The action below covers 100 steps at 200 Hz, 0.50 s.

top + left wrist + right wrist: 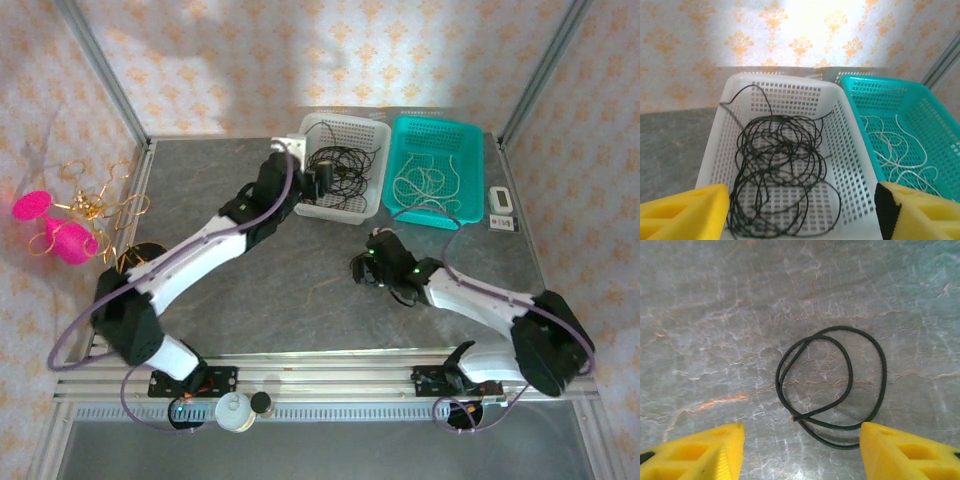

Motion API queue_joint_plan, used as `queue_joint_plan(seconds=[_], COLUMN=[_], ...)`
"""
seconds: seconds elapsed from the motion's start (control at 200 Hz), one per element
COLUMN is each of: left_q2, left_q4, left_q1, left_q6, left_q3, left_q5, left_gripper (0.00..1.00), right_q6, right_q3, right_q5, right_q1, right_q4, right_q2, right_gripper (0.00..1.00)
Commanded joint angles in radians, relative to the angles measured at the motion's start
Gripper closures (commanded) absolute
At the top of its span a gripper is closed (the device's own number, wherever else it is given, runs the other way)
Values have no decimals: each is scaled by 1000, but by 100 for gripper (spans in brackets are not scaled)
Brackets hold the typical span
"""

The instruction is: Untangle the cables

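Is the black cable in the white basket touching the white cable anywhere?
Apart. The left wrist view shows the black cable inside the white basket and the white cable in the teal basket, walls between.

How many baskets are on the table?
2. A white basket sits at the far edge of the table, holding black cables. A teal basket stands right beside it, holding white cables. None looks hidden.

- White basket (379, 176) and teal basket (477, 176) are sitting side by side on the counter (300, 292).
- Gold wire ornament (96, 207) is resting beyond its left edge.
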Motion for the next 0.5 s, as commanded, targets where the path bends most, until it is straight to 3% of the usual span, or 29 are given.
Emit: queue_joint_plan(seconds=[0.0, 0.185, 0.496], left_q2=[-101, -317, -449], left_q4=[-24, 14, 16], left_q1=[-6, -11, -12], left_q6=[-69, -153, -187], left_q3=[-180, -463, -598], left_q5=[-16, 62, 55], left_gripper=[23, 23, 23], right_q6=[29, 49, 84], right_q3=[65, 122, 144], right_q5=[88, 210, 266], right_q1=[38, 77, 99], right_q4=[16, -8, -58], right_q2=[94, 215, 245], right_gripper=[37, 41, 75])
